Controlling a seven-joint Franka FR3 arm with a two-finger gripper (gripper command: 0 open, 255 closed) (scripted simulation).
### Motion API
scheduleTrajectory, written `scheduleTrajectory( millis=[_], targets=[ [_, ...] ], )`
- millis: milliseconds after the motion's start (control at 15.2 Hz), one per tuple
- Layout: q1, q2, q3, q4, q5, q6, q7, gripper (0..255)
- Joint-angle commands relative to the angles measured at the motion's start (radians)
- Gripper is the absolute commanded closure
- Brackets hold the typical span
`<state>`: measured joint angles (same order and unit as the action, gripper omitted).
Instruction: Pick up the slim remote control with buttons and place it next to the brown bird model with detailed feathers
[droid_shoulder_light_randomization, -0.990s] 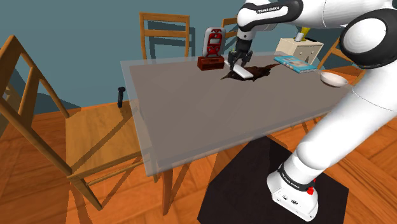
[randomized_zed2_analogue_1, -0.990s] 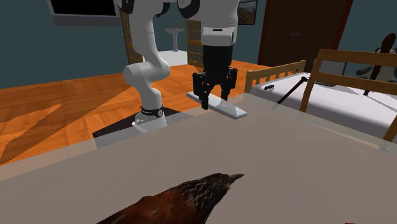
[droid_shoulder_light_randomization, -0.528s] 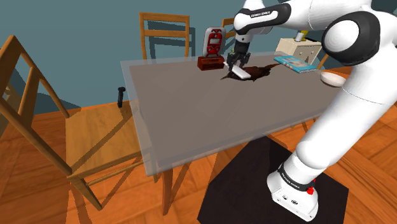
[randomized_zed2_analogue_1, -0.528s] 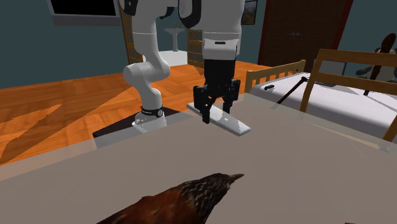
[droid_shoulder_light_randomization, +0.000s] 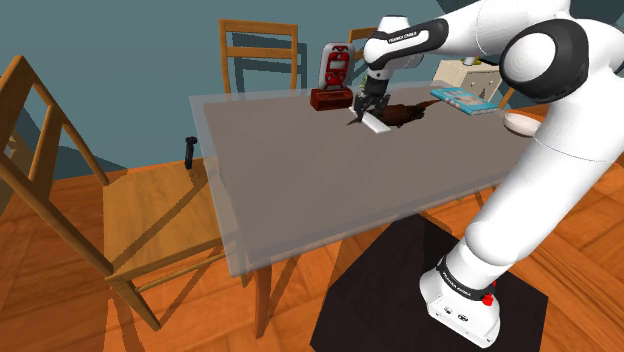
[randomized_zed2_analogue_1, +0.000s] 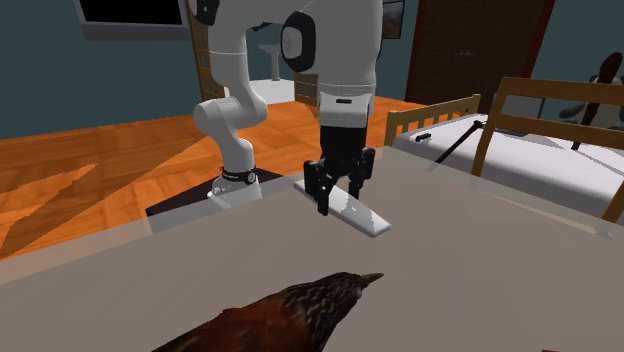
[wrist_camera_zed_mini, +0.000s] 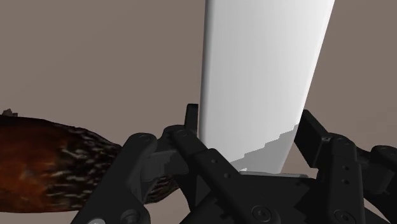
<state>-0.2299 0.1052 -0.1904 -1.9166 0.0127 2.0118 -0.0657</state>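
Observation:
The remote (randomized_zed2_analogue_1: 358, 214) is a slim, plain white slab, tilted and held low over the grey table (randomized_zed2_analogue_1: 480, 270). My black gripper (randomized_zed2_analogue_1: 337, 198) is shut on it near one end. In the shoulder view the gripper (droid_shoulder_light_randomization: 370, 106) holds the remote (droid_shoulder_light_randomization: 377, 124) at the table's far side, right beside the brown feathered bird (droid_shoulder_light_randomization: 406, 113). The second exterior view has the bird (randomized_zed2_analogue_1: 290, 315) in the foreground, a short way in front of the remote. In the wrist view the fingers (wrist_camera_zed_mini: 191, 130) clasp the white remote (wrist_camera_zed_mini: 264, 76), with the bird (wrist_camera_zed_mini: 44, 165) lying just to one side.
A red and white object on a dark red box (droid_shoulder_light_randomization: 333, 82) stands close by the gripper. A light box (droid_shoulder_light_randomization: 468, 74), a teal book (droid_shoulder_light_randomization: 464, 98) and a white bowl (droid_shoulder_light_randomization: 525, 124) sit at the shoulder view's right. Wooden chairs (droid_shoulder_light_randomization: 260, 50) (droid_shoulder_light_randomization: 60, 200) ring the table.
The gripper has carried the remote lower and nearer the bird. It has stayed shut on the remote throughout.

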Motion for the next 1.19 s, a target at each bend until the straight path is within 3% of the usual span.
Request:
scheduleTrajectory(
  millis=[0,1122],
  targets=[
    [0.000,0.011,0.001,-0.017,0.002,0.028,0.000,255],
    [-0.004,0.107,0.005,-0.124,0.026,0.230,-0.015,255]
  ],
)
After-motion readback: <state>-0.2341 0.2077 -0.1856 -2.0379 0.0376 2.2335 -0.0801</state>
